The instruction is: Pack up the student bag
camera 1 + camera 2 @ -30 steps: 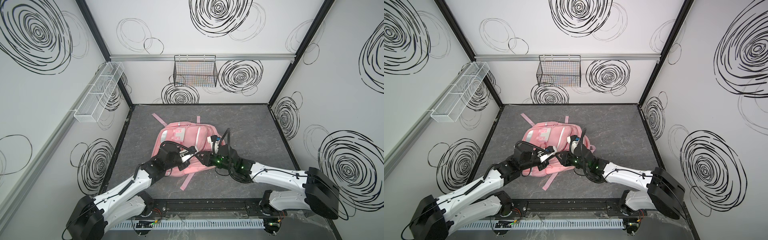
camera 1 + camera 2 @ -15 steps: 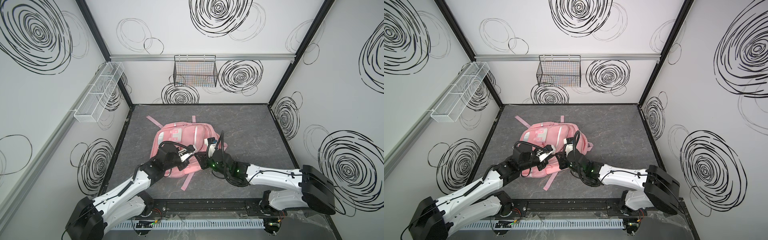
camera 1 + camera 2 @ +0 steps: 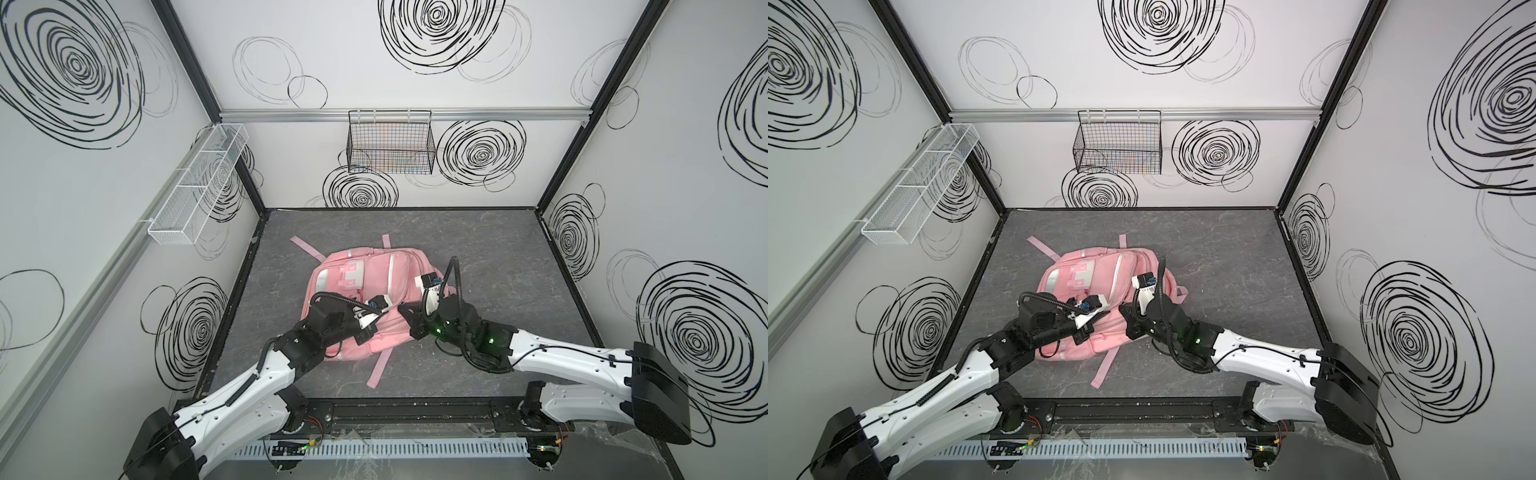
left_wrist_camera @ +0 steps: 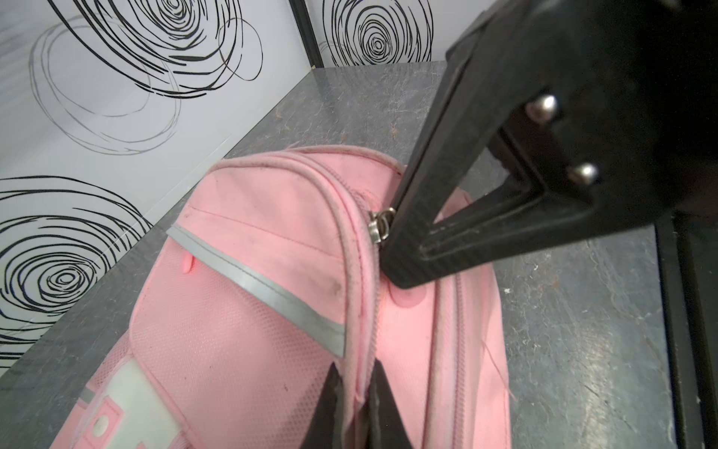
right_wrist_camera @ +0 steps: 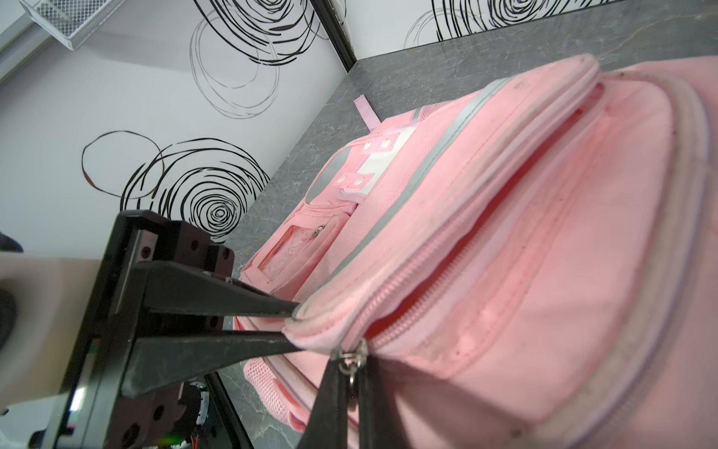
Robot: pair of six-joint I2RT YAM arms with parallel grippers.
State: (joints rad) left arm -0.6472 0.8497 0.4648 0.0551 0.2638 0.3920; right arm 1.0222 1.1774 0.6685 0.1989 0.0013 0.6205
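The bag [image 3: 376, 276] lies flat, front up, on the grey worktop [image 3: 490, 253], about midway between the far and near edges; in both top views it sits nearer the left edge than the right. Pink straps [image 3: 305, 248] splay from under it, one toward the far left corner, one straight toward the far edge and one toward the near edge. Its white flap patch [image 3: 352, 274] faces up on the part nearest the far left corner. Both arms meet over the bag's near half. The left end effector [image 5: 289, 328] is closed narrow on the bag itself, pinching the piped fabric rim at the end of a zip [image 5: 485, 241]. The left wrist view shows that ridge of fabric caught between its black fingers [image 4: 330, 420]. Just beside it, the right end effector [image 5: 349, 369] is clamped tight on the metal zip pull [image 5: 355, 352], whose ring runs down between its tips. From the pull the zip gapes away from the left end effector, showing a dark red slit between its two rows of teeth. A grey trim strip [image 4: 264, 291] crosses the pocket next to that zip. A black wire basket [image 3: 390, 145] hangs on the back wall and a white mesh tray [image 3: 199, 183] on the left wall, both well apart from the bag.
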